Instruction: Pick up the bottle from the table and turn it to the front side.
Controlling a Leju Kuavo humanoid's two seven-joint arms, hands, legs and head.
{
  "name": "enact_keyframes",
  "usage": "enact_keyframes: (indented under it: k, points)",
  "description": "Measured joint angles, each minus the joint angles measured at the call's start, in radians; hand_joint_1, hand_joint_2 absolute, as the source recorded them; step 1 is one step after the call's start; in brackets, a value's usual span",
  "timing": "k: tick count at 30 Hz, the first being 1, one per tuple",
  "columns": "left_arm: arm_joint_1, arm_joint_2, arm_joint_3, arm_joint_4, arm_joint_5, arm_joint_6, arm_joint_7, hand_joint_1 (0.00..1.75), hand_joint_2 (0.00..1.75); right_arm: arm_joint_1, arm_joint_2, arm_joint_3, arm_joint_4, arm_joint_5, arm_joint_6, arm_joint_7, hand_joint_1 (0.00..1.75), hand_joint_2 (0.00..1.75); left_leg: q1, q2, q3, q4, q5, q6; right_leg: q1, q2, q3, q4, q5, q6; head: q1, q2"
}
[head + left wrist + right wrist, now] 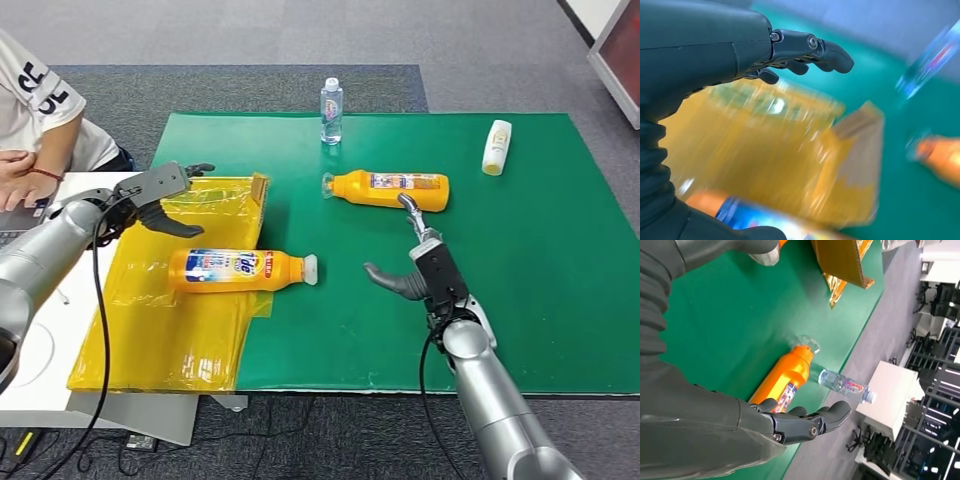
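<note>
Two orange bottles lie on their sides. The near one (240, 269) rests on a yellow plastic bag (181, 320), blue label up, cap pointing right; it is blurred in the left wrist view (753, 217). The far bottle (389, 188) lies on the green mat (543, 250), cap pointing left, and appears in the right wrist view (785, 377). My left hand (162, 195) hovers open above the bag's far left part, up and left of the near bottle. My right hand (419, 265) is open over the mat, fingers stretched toward the far bottle, their tips over its near side.
A clear water bottle (331, 110) stands at the mat's far edge. A small white bottle (496, 147) lies at the far right. A cardboard edge (260, 190) sticks out of the bag. A person (38, 120) sits at the left by a white table (34, 350).
</note>
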Motion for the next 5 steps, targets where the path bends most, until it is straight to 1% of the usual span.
enact_keyframes:
  k: [2, 3, 4, 5]
  points:
    - [0.025, 0.005, 0.048, -0.062, -0.046, 0.07, -0.019, 0.0, 1.75, 0.023, -0.01, -0.01, -0.044, -0.004, -0.002, -0.007, 0.0, 1.75, 0.0, 0.0, 0.0, 0.0, 0.0, 0.0, 0.0, 0.0, 0.0, 0.0, 0.0, 0.0, 0.0, 0.0]
    - [0.044, 0.011, 0.081, -0.112, -0.076, 0.093, -0.015, 0.0, 1.75, 0.036, -0.017, -0.017, -0.072, -0.007, -0.001, -0.01, 0.0, 1.75, -0.001, 0.0, 0.0, 0.0, 0.0, 0.0, -0.001, 0.0, 0.0, 0.0, 0.0, 0.0, 0.0, 0.0]
    - [0.066, 0.017, 0.117, -0.167, -0.106, 0.105, -0.003, 0.0, 1.75, 0.049, -0.024, -0.025, -0.103, -0.011, 0.003, -0.013, 0.0, 1.75, -0.001, 0.0, 0.0, 0.0, -0.001, 0.001, -0.001, 0.0, 0.001, 0.0, 0.0, 0.0, 0.0, 0.0]
    - [0.078, 0.021, 0.136, -0.195, -0.122, 0.109, 0.005, 0.0, 1.75, 0.055, -0.027, -0.03, -0.118, -0.013, 0.005, -0.014, 0.0, 1.75, -0.001, 0.0, 0.0, 0.0, -0.001, 0.001, -0.001, 0.0, 0.001, 0.0, 0.0, 0.0, 0.0, 0.0]
